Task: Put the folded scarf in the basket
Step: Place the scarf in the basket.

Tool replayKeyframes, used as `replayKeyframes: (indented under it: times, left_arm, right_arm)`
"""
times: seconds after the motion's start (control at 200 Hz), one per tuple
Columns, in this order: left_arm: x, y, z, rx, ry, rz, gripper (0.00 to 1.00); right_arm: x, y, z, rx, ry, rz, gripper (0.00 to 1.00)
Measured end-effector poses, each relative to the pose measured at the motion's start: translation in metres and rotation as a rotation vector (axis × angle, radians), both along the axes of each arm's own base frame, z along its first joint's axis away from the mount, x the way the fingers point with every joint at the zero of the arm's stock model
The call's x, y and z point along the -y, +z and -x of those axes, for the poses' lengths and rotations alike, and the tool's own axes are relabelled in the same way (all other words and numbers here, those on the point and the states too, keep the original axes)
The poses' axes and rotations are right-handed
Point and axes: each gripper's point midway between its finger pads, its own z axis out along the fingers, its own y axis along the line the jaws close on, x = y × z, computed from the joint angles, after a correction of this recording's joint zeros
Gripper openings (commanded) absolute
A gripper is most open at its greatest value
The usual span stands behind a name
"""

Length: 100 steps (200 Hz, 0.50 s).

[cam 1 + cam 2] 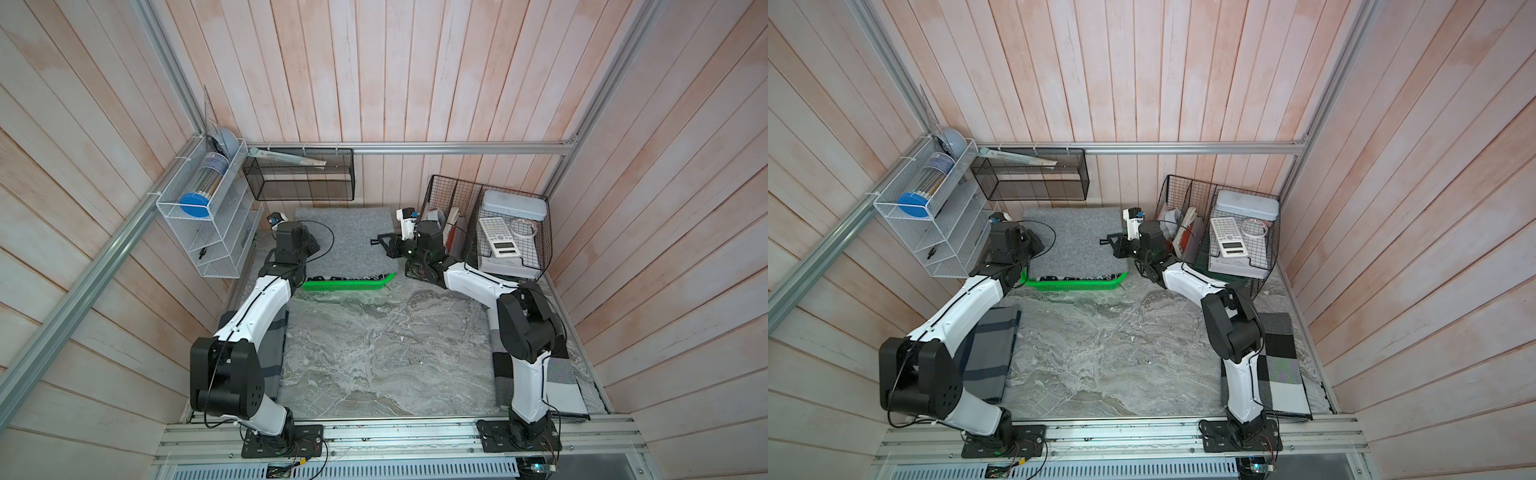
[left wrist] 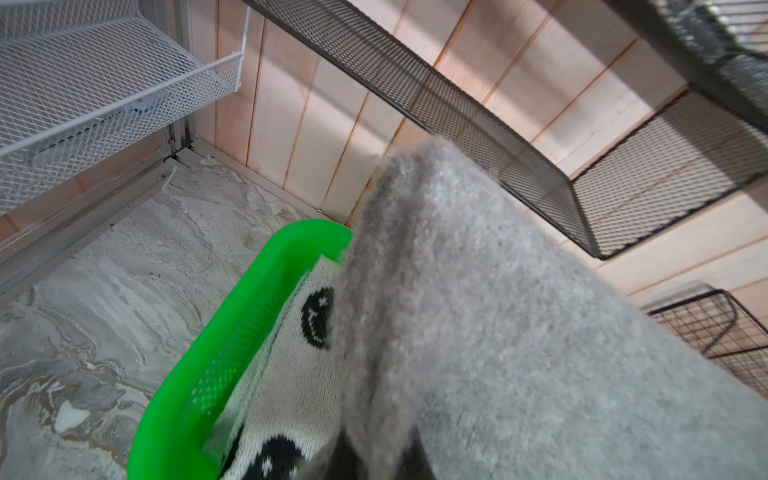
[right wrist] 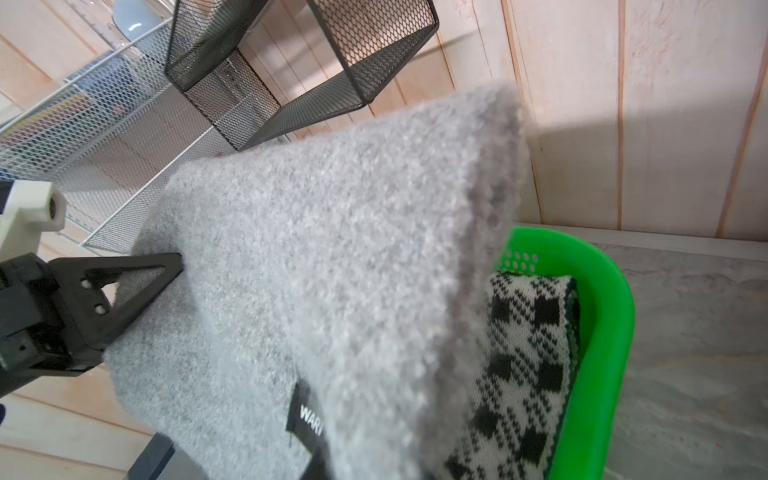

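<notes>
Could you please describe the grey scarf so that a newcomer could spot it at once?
At the far end of the table, below the black mesh shelf, stands a green basket. The grey scarf is held folded above it: plain and fuzzy, unlike the black-and-white patterned scarf inside.

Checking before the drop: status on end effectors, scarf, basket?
Left end effector and right end effector shut on grey folded scarf. Scarf held over green basket, not released. Black-and-white patterned scarf already inside.
</notes>
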Motion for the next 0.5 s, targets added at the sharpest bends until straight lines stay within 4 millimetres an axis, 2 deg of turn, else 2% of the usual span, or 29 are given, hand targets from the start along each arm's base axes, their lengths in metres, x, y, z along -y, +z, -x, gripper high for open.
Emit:
replayKeyframes:
  times: [0.235,0.34,0.5]
  left_arm:
    - [-0.006,-0.046,-0.031,-0.083,-0.01,-0.014,0.0]
    - [-0.007,-0.054,-0.043,-0.095,-0.013,-0.022,0.0]
    - [-0.01,-0.062,-0.046,-0.101,-0.008,-0.027,0.0]
  right_arm:
    - [-0.007,-0.037,-0.024,-0.039,-0.008,0.027,0.0]
    - [-0.008,-0.052,-0.031,-0.057,-0.012,0.042,0.0]
    - [-0.013,-0.061,-0.039,-0.059,-0.011,0.052,0.0]
